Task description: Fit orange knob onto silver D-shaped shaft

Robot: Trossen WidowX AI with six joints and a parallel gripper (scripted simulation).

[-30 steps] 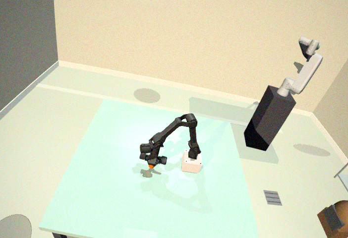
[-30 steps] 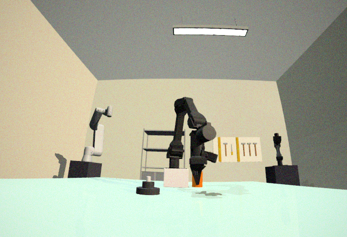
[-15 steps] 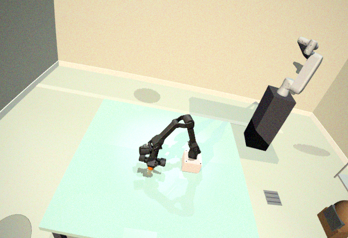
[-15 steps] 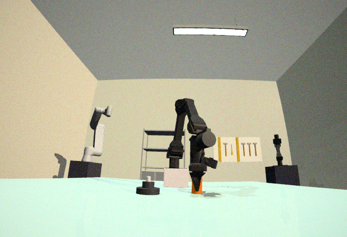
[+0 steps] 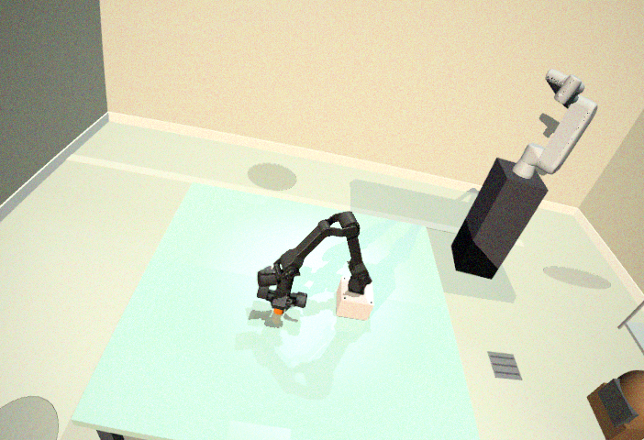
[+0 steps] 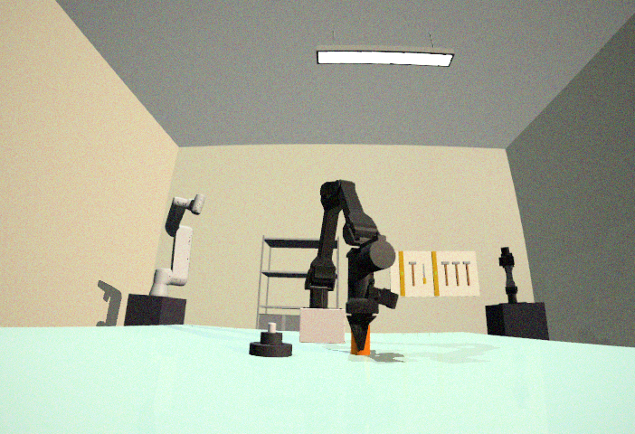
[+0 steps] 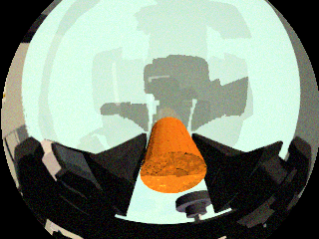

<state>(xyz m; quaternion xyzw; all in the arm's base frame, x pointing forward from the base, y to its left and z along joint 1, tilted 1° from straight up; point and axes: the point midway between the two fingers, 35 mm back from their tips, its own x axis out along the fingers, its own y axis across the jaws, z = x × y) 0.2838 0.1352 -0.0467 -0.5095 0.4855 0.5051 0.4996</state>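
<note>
The orange knob (image 5: 277,312) (image 6: 366,340) (image 7: 171,144) is upright, its lower end at the table top. Its hole is not visible. My gripper (image 5: 278,313) (image 6: 360,350) (image 7: 168,137) points down with a finger on each side of the knob. It is open, with narrow gaps beside the knob in the wrist view. The round dark pedestal (image 6: 270,350) (image 7: 185,201) stands apart from the knob, to its left in the exterior view. Its pale shaft (image 6: 272,327) points up; the flat side cannot be made out. The arm hides the pedestal in the top view.
The arm's pale base block (image 5: 354,307) (image 6: 322,325) stands on the green table (image 5: 177,373) (image 6: 123,378), right of the gripper in the top view. A white arm (image 5: 567,135) (image 6: 183,256) on a dark plinth stands beyond the table.
</note>
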